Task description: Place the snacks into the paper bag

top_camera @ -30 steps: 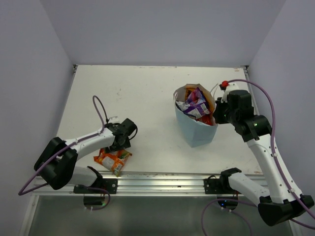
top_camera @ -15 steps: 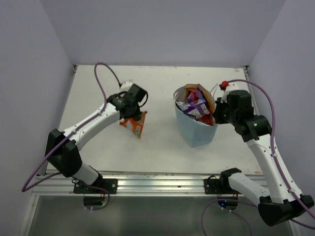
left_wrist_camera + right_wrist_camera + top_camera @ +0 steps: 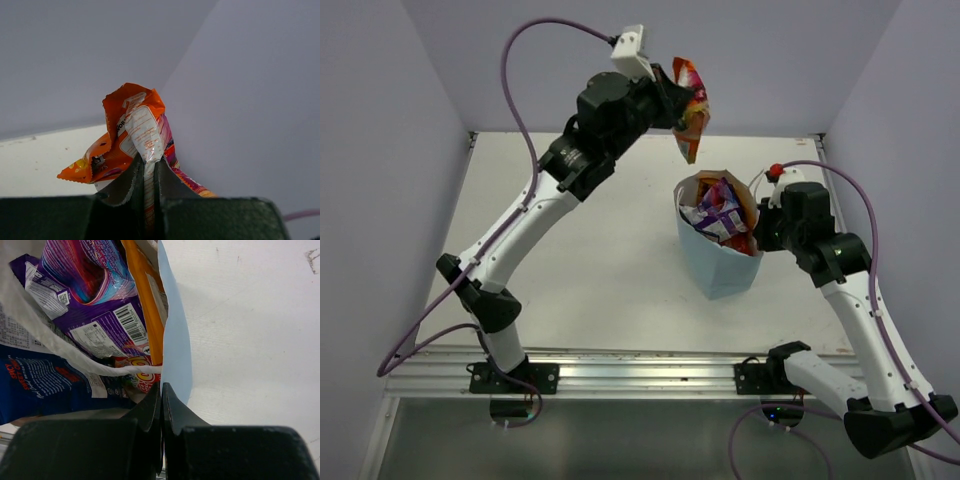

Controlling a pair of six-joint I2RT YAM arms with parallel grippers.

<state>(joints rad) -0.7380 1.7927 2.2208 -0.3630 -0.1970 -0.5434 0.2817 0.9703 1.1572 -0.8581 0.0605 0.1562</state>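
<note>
Orange-white packet (image 3: 690, 112) hangs near paper bag (image 3: 720, 268); packets (image 3: 718, 212) crowd inside.

Top view looks down over the table (image 3: 620, 250); wrist views peer close past their fingers (image 3: 125, 187).

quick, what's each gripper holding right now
Left gripper: closed on the orange packet.
Right gripper: closed, pinching the paper bag wall.
</note>
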